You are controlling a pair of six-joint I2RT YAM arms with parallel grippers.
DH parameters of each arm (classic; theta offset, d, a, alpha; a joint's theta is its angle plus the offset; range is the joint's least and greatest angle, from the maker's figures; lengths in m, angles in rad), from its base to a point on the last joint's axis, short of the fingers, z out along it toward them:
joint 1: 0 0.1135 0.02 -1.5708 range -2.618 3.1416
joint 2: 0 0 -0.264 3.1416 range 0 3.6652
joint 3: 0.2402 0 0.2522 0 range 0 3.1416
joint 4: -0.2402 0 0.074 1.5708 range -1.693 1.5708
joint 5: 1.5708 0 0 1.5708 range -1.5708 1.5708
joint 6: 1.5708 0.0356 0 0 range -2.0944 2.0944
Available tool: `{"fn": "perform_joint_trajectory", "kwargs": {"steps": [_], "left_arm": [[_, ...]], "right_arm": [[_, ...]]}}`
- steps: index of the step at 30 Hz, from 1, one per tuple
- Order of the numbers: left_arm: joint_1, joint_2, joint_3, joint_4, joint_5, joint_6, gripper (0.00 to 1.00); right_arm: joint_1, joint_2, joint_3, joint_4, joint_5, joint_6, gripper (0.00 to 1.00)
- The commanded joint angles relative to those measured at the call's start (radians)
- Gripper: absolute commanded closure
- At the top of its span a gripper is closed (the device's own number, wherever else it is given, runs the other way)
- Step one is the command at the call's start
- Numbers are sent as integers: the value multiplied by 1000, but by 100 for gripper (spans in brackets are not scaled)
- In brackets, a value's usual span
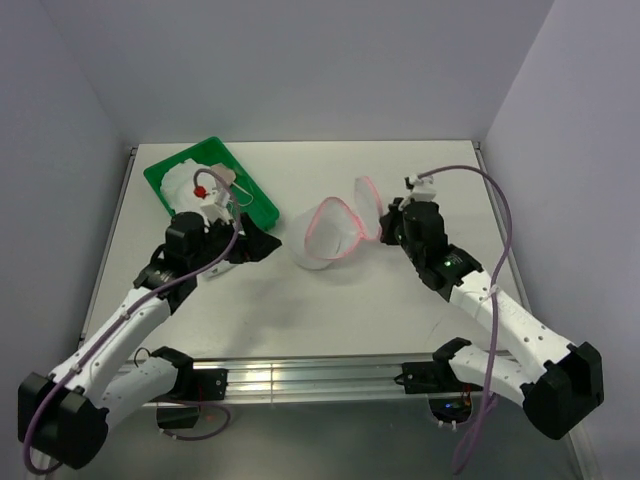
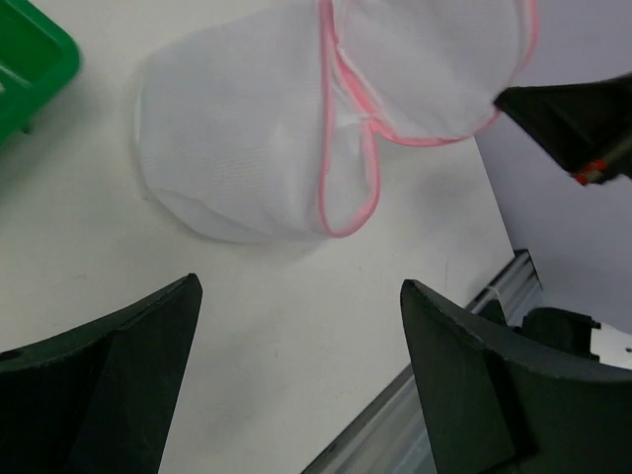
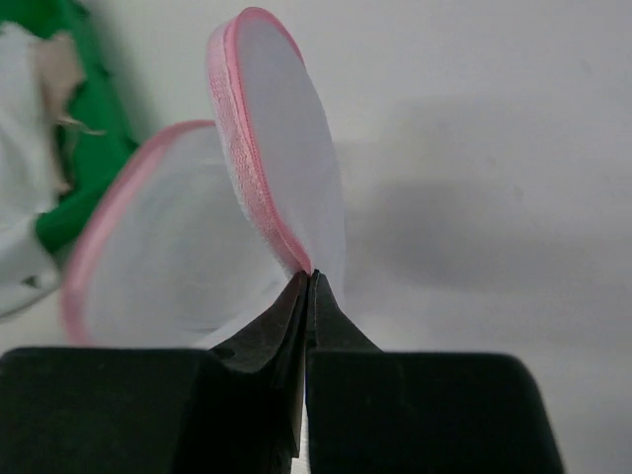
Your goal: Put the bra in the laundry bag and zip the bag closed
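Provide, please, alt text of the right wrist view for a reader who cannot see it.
The right gripper is shut on the pink rim of the laundry bag, holding one mesh half upright above the white table. The other half lies open at left, with the green tray and pale bra at top left.

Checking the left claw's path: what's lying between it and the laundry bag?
Nothing; just bare table between the left claw and the laundry bag, seen in the left wrist view.
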Motion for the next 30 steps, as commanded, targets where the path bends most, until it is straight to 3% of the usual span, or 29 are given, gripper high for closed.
{"fn": "perform_joint_trajectory", "kwargs": {"steps": [1, 5, 9, 15, 19, 22, 30], "left_arm": [[-87, 63, -2, 152, -13, -72, 11], [-216, 190, 22, 213, -65, -91, 11], [-262, 241, 56, 237, -88, -91, 11], [-278, 266, 90, 265, -95, -92, 12], [-284, 284, 99, 273, -93, -95, 12], [-290, 295, 100, 282, -93, -102, 12], [-302, 318, 84, 316, -139, -112, 11]], "right_arm": [[-112, -49, -111, 22, 13, 91, 100], [-286, -133, -203, 6, 54, 165, 100], [-352, -242, -229, -8, 66, 185, 100], [-358, -331, -160, -25, -57, 178, 100], [-358, -308, -81, -57, -189, 154, 100], [-358, -287, -73, -54, -204, 157, 100], [-403, -323, -393, 147, -182, 252, 100]]}}
